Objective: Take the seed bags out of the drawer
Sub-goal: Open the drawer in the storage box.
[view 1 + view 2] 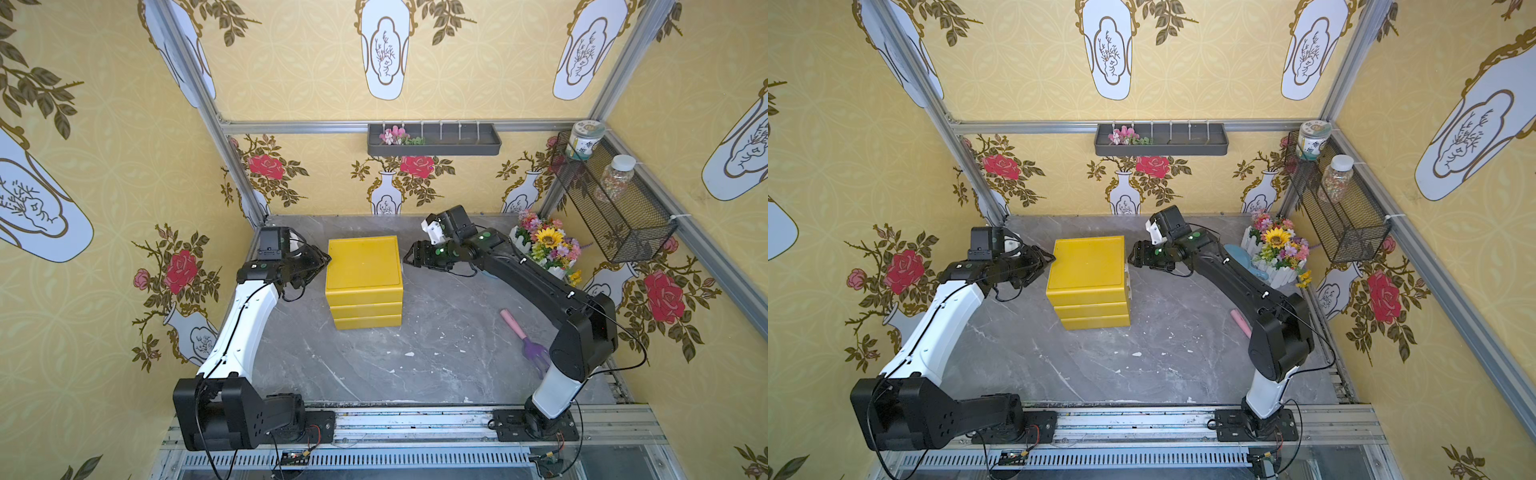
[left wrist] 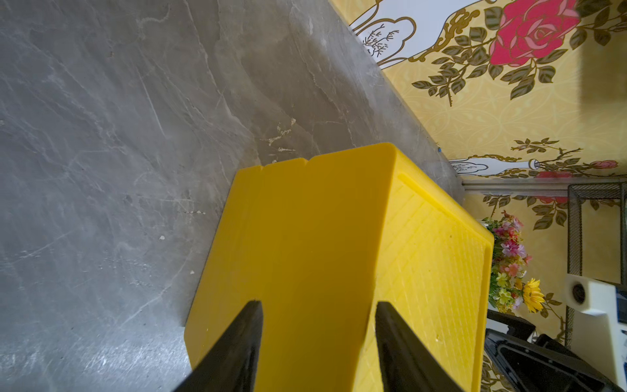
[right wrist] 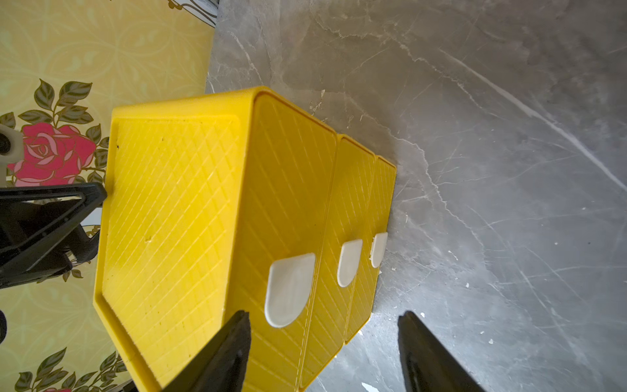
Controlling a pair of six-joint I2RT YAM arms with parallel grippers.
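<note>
Right gripper (image 3: pixel 324 314) gapes empty just off the white handle (image 3: pixel 288 288) of the top drawer (image 3: pixel 285 203). Left gripper (image 2: pixel 318 302) — jaws parted too — has its tips at the opposite side of the yellow drawer unit (image 1: pixel 363 266). All three drawers are shut — the seed bags are out of sight.

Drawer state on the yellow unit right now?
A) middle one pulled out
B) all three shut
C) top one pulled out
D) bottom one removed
B: in the right wrist view the three fronts of the yellow drawer unit sit flush with their white handles in line, and in both top views no drawer sticks out.
</note>
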